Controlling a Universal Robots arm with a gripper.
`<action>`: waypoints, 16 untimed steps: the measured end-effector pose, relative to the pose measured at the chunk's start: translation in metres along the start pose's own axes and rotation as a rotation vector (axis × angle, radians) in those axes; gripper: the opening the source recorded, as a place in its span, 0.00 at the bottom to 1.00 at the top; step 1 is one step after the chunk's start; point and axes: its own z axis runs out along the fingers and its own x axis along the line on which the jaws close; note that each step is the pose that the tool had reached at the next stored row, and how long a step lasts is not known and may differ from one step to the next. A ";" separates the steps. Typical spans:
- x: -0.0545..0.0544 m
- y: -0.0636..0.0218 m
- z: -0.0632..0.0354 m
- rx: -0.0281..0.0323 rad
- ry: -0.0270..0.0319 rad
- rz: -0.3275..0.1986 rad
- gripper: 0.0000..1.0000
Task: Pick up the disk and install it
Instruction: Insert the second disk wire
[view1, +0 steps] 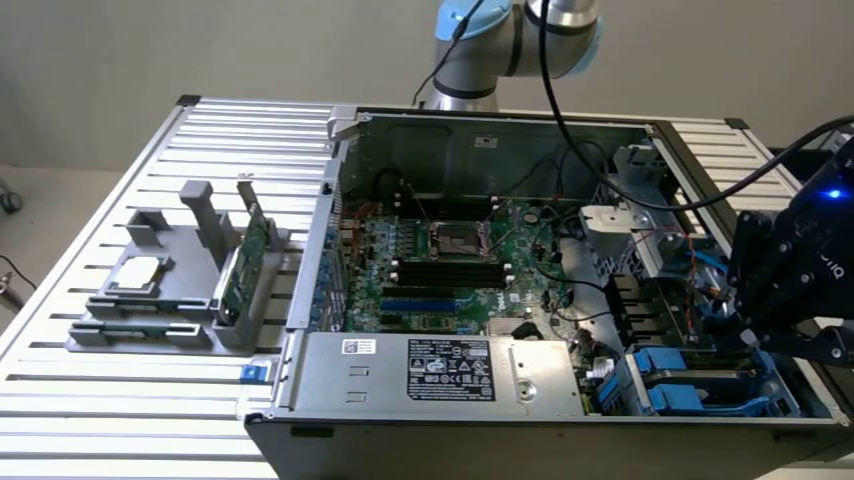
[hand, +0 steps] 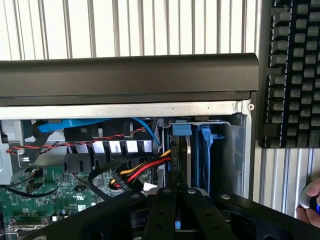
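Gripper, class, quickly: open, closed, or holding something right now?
Gripper: closed, over the blue drive carriers in the computer case; whether it grips the disk cannot be told.

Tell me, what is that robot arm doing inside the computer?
The robot arm's gripper is down in the corner of the open computer case, by the blue drive slots. Its fingers are shut. From the wrist view, a disk in a blue frame stands upright in a slot just beyond the gripper. On the table, a small chip and a green card wait in a grey holder.
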 end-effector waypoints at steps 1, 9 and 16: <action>0.000 0.0001 0.0000 0.0000 0.0001 0.000 0.11; 0.000 0.0014 0.0027 -0.0006 0.0001 0.000 0.11; 0.000 0.0024 0.0060 -0.0034 0.0002 0.000 0.11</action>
